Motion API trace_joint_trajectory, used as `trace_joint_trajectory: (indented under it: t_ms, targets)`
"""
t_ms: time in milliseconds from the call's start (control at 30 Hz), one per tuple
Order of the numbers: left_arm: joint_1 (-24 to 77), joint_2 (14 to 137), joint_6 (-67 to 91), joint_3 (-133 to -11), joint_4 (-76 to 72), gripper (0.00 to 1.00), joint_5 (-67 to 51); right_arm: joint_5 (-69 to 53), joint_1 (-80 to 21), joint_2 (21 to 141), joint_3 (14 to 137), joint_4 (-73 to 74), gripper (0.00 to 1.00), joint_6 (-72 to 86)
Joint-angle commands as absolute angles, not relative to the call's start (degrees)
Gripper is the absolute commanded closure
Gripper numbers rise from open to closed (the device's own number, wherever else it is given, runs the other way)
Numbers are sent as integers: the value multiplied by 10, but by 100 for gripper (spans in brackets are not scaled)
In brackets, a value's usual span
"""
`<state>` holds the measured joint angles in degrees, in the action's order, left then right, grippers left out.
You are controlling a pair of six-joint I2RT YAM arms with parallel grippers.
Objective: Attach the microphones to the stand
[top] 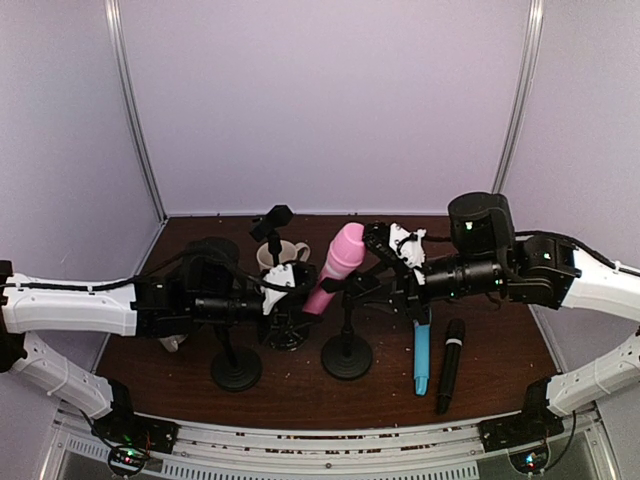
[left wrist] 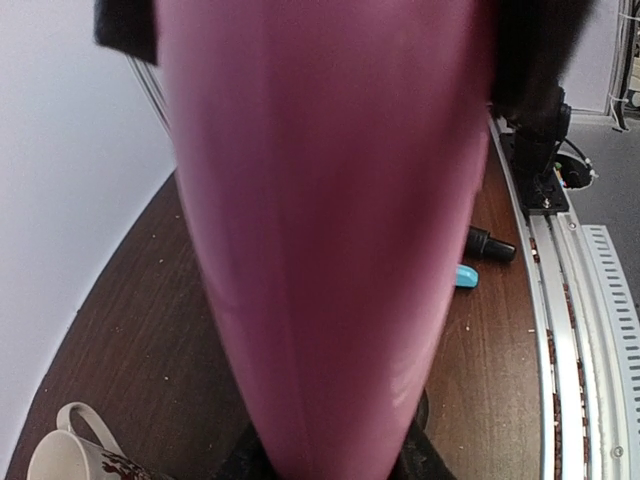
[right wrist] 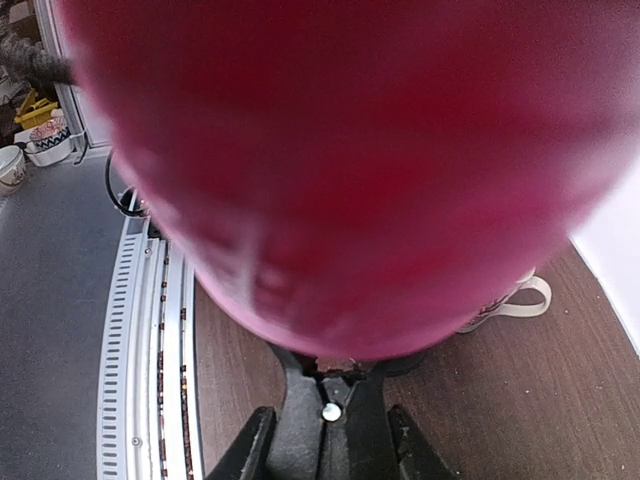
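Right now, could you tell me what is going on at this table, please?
Both arms are working on the pink mic. The left claw is shut on its lower end and holds it tilted over the middle stand. The right claw sits at that stand's clip, apparently steadying it; whether it grips is unclear. The mic looks seated already. The blue mic and black mic lie on the table to the right.
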<state>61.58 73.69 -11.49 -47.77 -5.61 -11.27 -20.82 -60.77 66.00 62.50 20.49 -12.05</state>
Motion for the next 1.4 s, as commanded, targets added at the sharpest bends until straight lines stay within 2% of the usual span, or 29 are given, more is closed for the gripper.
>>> trace_joint_trajectory:
  t_ms: [0, 433, 633, 767, 900, 1000, 1100, 1133, 1167, 1233, 1367]
  targets:
    - [619, 736, -135, -525, -85, 100, -125, -223, -609, 676, 631, 244, 94, -101]
    - [620, 713, -141, -587, 19, 100, -129, -180, -606, 696, 672, 275, 92, -97]
    - [620, 726, -134, -607, 33, 100, -140, -178, -606, 709, 681, 266, 84, -89]
    - [620, 719, -132, -599, 36, 100, -132, -157, -606, 702, 681, 267, 66, -78]
    - [620, 710, -130, -584, 34, 100, -115, -135, -606, 678, 670, 260, 35, -63]
    - [620, 708, -124, -580, 34, 100, -101, -134, -606, 650, 650, 245, 17, -47]
    - [620, 709, -122, -582, 41, 99, -96, -136, -605, 631, 646, 242, 12, -34]
    - [620, 710, -120, -583, 42, 97, -94, -138, -606, 627, 646, 245, 12, -31]
    - [620, 710, -120, -584, 44, 91, -92, -140, -606, 625, 649, 250, 12, -29]
    - [620, 708, -114, -584, 45, 71, -77, -144, -605, 622, 653, 258, 11, -26]
    - [620, 678, -102, -565, 30, 42, -51, -151, -606, 606, 645, 261, 10, -17]
